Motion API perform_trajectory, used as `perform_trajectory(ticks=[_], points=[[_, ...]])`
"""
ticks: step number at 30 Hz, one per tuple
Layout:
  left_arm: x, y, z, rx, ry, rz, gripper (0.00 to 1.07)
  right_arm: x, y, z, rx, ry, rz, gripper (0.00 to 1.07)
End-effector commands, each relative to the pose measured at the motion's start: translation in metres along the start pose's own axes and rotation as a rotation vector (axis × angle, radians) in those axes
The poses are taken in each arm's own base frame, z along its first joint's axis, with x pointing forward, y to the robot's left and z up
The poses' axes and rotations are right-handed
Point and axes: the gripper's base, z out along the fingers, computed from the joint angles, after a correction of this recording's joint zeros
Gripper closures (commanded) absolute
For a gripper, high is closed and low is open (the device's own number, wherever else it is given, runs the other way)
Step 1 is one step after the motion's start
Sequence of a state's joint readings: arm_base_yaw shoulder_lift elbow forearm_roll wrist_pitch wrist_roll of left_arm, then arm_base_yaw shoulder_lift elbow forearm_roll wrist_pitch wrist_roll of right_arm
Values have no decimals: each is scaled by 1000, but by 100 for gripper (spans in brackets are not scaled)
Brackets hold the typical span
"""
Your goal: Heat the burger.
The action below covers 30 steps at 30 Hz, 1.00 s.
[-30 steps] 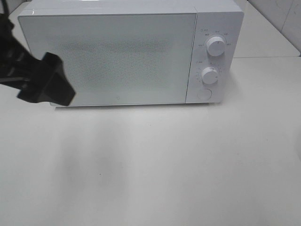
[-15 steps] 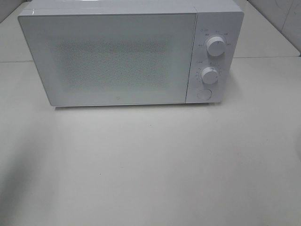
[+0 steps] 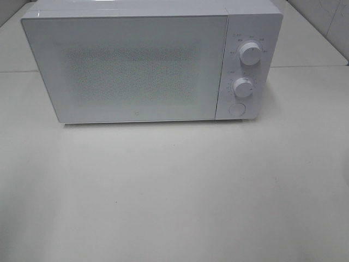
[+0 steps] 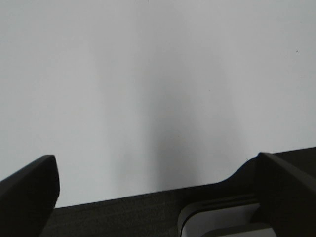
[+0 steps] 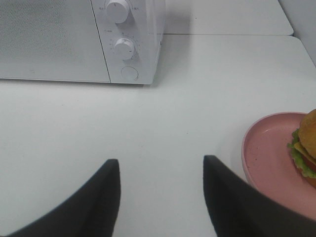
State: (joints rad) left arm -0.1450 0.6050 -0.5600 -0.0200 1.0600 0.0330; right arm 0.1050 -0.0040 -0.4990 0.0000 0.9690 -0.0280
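Although the microwave (image 3: 147,60) fills the high view with its door shut, no arm shows there, so the wrist views carry the relation that matters. Taking the microwave as landmark and going left to right: the left gripper (image 4: 158,182) hangs over bare table (image 4: 148,74) with its fingers (image 4: 29,182) spread wide and nothing between them; from its view I cannot tell how it lies from the microwave, and neither burger nor plate appears there. Next comes the microwave's door, then its panel with two knobs and a round button (image 5: 129,73). The right gripper (image 5: 160,195) sits in front of that panel, well back from it, its fingers (image 5: 224,197) parted and empty. The burger (image 5: 306,148) lies on the pink plate (image 5: 269,163), out beyond the microwave's knob side and nearer than its front face. From the right fingers it lies off to the outer side, not between them and not touching. The right arm looks the nearer one to the burger; the door is not yet open.
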Motion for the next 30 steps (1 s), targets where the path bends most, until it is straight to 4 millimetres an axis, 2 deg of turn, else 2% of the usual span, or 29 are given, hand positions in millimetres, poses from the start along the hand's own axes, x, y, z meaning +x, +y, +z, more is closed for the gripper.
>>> perform_trajectory(ticks=[1, 3, 9, 11, 14, 20, 30], points=[[8, 0, -6, -7, -55, -8, 5, 2, 0, -3, 4, -30, 2, 54], [16, 1, -15, -14, -123, -11, 6, 2, 0, -3, 4, -30, 2, 54], [19, 4, -19, -49, -152, -87, 6, 2, 0, -3, 4, -30, 2, 54], [28, 5, -18, -71, -154, -135, 6, 2, 0, -3, 4, -30, 2, 54], [29, 5, -20, -71, -167, -134, 6, 2, 0, -3, 3, -30, 3, 54], [46, 1, -38, -82, -331, -129, 6, 2, 0, -3, 3, -30, 3, 54], [65, -3, -53, -99, -483, -128, 6, 2, 0, -3, 4, -30, 2, 54]])
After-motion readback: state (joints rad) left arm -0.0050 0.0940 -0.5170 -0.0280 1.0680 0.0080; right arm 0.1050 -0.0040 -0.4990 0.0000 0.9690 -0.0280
